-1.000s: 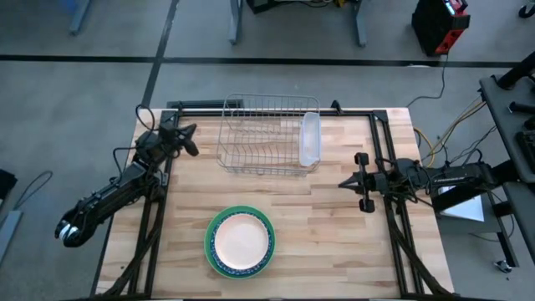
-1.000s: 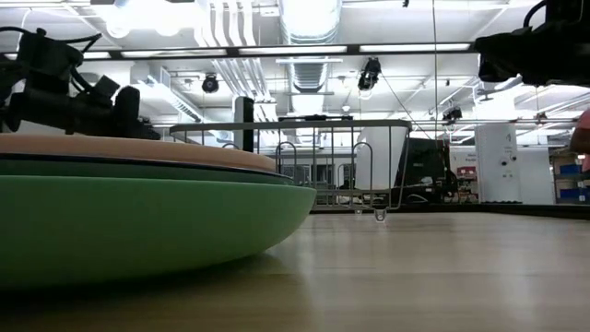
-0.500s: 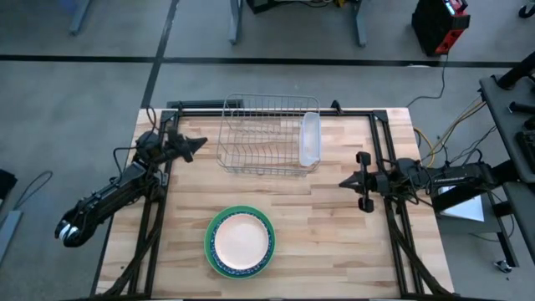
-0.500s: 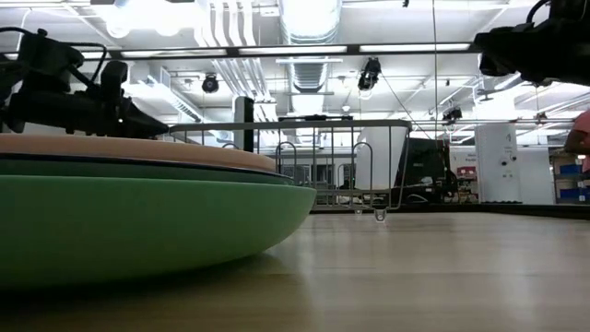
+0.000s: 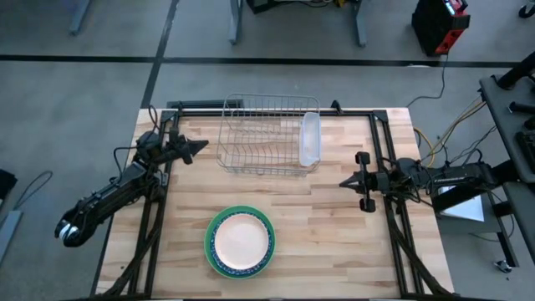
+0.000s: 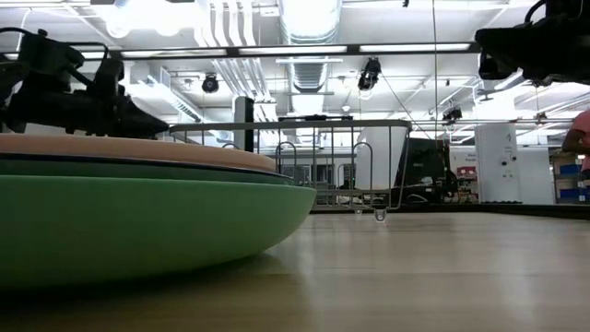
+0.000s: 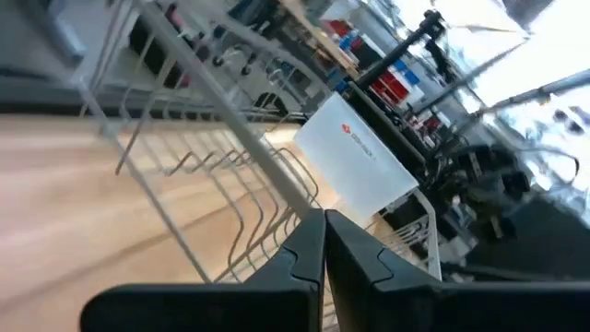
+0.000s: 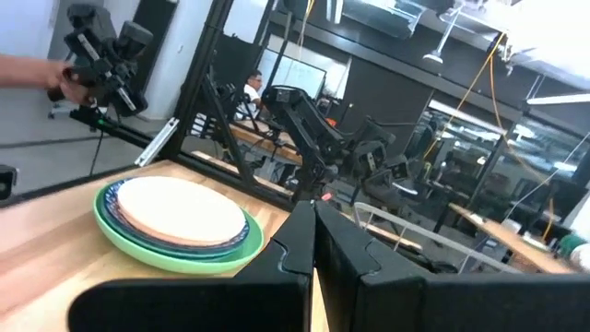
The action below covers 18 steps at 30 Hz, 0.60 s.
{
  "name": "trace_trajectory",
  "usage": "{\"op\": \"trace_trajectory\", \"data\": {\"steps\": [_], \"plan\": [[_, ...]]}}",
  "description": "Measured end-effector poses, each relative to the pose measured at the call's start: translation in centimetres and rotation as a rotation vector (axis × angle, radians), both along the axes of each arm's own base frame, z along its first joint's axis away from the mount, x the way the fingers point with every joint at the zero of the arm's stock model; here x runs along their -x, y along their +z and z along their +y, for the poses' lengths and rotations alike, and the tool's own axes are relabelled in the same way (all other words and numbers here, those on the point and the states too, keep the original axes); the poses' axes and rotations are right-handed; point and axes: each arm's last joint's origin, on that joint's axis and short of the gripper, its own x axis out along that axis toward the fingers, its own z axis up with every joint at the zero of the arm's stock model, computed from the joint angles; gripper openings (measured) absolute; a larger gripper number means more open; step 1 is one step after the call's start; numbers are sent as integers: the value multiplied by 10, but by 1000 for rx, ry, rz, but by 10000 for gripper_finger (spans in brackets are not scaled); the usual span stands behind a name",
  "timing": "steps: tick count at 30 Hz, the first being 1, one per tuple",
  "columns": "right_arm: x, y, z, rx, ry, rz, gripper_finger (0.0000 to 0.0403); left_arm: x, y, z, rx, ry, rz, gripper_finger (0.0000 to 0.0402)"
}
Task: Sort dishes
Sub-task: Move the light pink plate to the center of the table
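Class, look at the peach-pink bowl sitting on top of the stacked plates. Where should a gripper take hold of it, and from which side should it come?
Probably at its rim. The peach-pink bowl lies flat, nested on the stack of plates, so only its thin raised edge offers a pinch. The right gripper could come from above on the bowl's right, one finger inside, one outside the rim.

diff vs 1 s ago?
Left gripper closed its jaws beside the wire rack, on nothing; they were apart a second ago. Right gripper stayed shut at the table's right side. The stack of dishes and the rack haven't moved.
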Motion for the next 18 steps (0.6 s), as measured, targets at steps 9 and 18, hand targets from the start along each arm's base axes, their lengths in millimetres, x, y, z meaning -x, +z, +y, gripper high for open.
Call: {"op": "trace_trajectory", "data": {"steps": [9, 18], "plan": [[5, 19, 0, -190, 44, -169, 0, -5, 28, -13, -359, -195, -140, 0], [9, 29, -1, -445, 134, -229, 0, -15, 54, -28, -462, -355, -207, 0]]}}
